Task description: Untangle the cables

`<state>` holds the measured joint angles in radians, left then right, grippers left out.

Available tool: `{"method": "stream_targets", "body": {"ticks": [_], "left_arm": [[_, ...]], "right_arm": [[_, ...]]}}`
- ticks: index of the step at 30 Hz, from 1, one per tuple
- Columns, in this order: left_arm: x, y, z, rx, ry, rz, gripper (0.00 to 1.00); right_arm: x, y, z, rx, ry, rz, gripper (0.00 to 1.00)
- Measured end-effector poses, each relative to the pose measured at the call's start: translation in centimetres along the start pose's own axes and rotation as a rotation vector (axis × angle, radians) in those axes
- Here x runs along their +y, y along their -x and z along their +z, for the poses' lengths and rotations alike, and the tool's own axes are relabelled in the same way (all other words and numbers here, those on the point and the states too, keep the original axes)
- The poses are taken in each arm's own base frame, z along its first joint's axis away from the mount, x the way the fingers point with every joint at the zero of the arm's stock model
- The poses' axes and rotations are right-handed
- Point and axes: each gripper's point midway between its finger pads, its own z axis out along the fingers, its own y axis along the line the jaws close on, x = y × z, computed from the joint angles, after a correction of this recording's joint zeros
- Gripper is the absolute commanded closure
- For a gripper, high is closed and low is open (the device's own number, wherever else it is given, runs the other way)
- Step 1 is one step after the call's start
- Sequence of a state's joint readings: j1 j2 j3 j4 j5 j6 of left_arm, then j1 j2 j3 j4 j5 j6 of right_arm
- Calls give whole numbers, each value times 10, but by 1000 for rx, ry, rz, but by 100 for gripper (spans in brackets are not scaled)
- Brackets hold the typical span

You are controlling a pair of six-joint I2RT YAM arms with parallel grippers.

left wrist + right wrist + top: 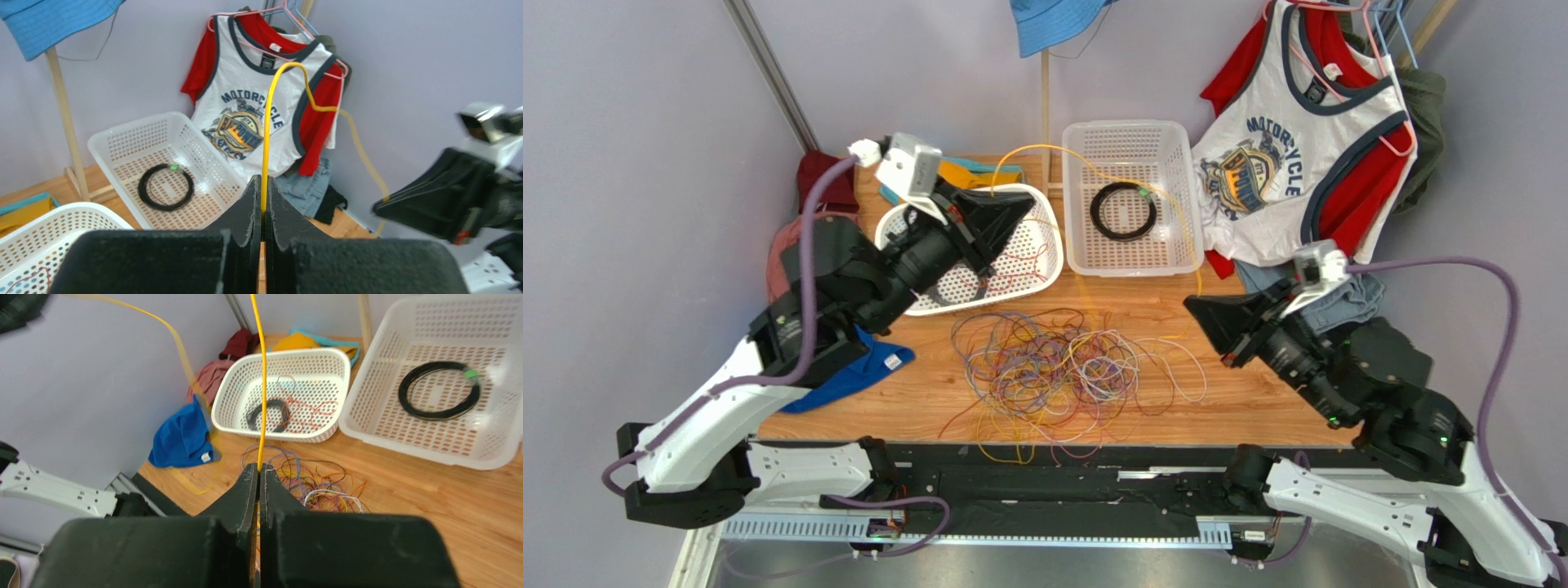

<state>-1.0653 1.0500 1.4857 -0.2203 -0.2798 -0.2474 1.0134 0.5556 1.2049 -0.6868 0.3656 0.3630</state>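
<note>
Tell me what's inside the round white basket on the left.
A small black coil and loose red wire lie in the round white basket. From above, the left gripper covers much of its floor, so anything beneath it is hidden.

A tangle of thin cables (1063, 368) in yellow, orange, purple, red, white and blue lies mid-table on the light brown, wood-grain table (928, 337). One yellow cable (265, 153) sits in both the black left tool (263, 211) and the black right tool (258, 490). Towards the far edge are a white perforated left basket (1048, 251) and right basket (1133, 128), the latter holding a black coil (1123, 211) with a green tag. A white vest (1284, 159) has navy trim, red at its sides and a blue-and-gold print. A blue cloth (854, 368) lies by the left edge.
</note>
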Motion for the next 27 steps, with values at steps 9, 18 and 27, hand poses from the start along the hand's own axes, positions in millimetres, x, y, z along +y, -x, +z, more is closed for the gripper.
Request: {"method": "stream_targets", "body": {"ticks": [9,18,27], "left_arm": [[-15,19,-7,129,-34,-22,100],[-17,-46,-1,318,-46,-20,100],[-34,-72,11,396,-115,-68,100]], "right_arm": [[18,-54,33,165,75,-26,80],[27,-56,33,139,136,-5,68],[35,-68,42,139,188,3,30]]}}
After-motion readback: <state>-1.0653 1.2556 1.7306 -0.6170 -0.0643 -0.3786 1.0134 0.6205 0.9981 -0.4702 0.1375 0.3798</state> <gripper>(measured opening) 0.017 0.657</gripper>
